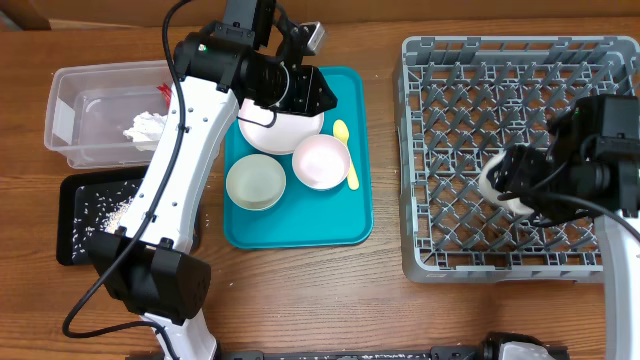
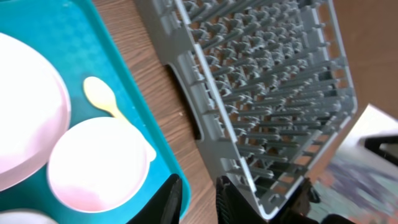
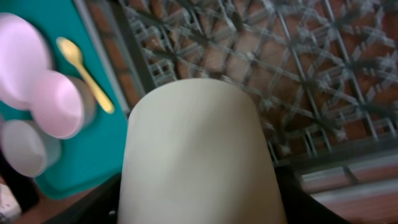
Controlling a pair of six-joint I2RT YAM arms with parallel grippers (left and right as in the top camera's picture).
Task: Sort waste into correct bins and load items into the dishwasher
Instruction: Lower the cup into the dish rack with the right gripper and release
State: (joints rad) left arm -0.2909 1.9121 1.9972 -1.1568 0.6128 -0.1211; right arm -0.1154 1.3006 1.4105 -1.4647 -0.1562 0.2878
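Observation:
My right gripper (image 1: 507,186) is shut on the white cup (image 1: 495,180), holding it on its side high above the lattice floor of the grey dishwasher rack (image 1: 412,150). In the right wrist view the cup (image 3: 199,149) fills the space between the dark fingers (image 3: 93,205). My left gripper (image 1: 305,95) hovers over the teal tray (image 1: 300,228) by the round plate (image 1: 268,130). In the left wrist view the gripper (image 2: 199,183) has a narrow gap with nothing in it. Two bowls (image 1: 255,182) (image 1: 320,162) and the yellow spoon (image 1: 347,150) lie on the tray.
A clear tub (image 1: 75,100) at the left holds a crumpled napkin (image 1: 148,125) and a red wrapper (image 1: 163,92). Below it the black tray (image 1: 72,240) holds scattered rice (image 1: 110,215). The left arm stretches over both bins.

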